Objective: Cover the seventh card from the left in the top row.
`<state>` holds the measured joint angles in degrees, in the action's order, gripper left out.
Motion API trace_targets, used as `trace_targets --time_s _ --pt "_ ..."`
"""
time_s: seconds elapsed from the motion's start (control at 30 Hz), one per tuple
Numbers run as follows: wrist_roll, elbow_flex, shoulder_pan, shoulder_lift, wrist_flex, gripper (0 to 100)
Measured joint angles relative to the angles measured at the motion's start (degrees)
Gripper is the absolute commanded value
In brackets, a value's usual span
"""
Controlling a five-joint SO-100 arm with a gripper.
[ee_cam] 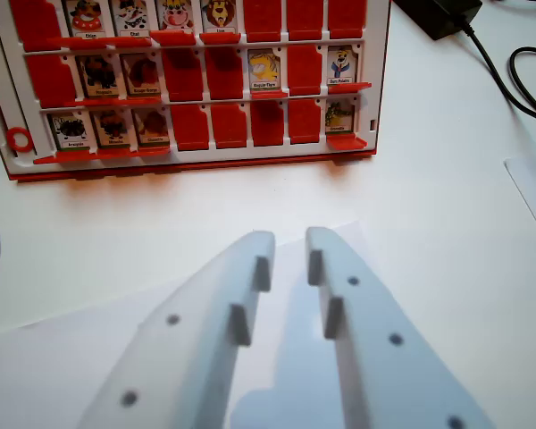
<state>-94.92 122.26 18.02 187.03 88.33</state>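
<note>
From my wrist view, the red game board (196,85) is cut off by the top edge, so I see only the lower part of its uppermost visible row and cannot count rows above it. Its left end also runs out of frame. The card captions (264,86) are too small for me to read. The gripper (288,241) is blurred and its base leaves the bottom edge. The black adapter (438,13) and its cable (518,80) are cropped at top and right.
</note>
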Motion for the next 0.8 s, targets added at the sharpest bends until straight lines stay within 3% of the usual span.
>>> trace_targets --time_s 0.5,0.8 --pt "0.88 1.23 -2.90 0.62 -0.09 4" --pt "0.88 2.99 -6.77 0.62 -2.55 4"
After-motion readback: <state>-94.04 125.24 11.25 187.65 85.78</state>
